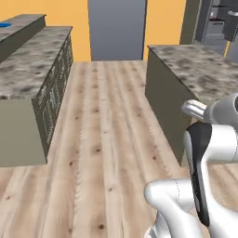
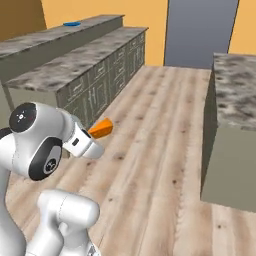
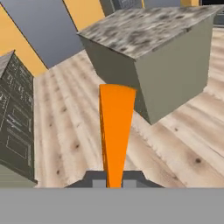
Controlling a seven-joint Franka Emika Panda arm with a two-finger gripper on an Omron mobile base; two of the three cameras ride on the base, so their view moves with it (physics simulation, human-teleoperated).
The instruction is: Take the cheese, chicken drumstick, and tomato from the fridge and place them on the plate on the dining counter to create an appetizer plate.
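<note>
cheese in the claw, out over the floor

cheese (image 3: 116, 131), an orange wedge, is clamped in the closed claw (image 3: 114, 183) and sticks forward from between the tips; in the right base view the same wedge (image 2: 101, 128) pokes out past the white wrist, above the wooden floor (image 2: 160, 145).

plate (image 2: 72, 23), a small blue disc, lies on the raised back ledge of the long marble desk (image 2: 75, 60) at the left; what lies on it is too small to make out. in the left base view the plate (image 1: 4, 24) is cut off by the picture edge.

island (image 1: 195, 74) with a marble top stands at the right, across the open strip of floor from the desk. fridge (image 1: 218, 23), dark grey, shows partly in the far right corner, its inside hard to read.
</note>
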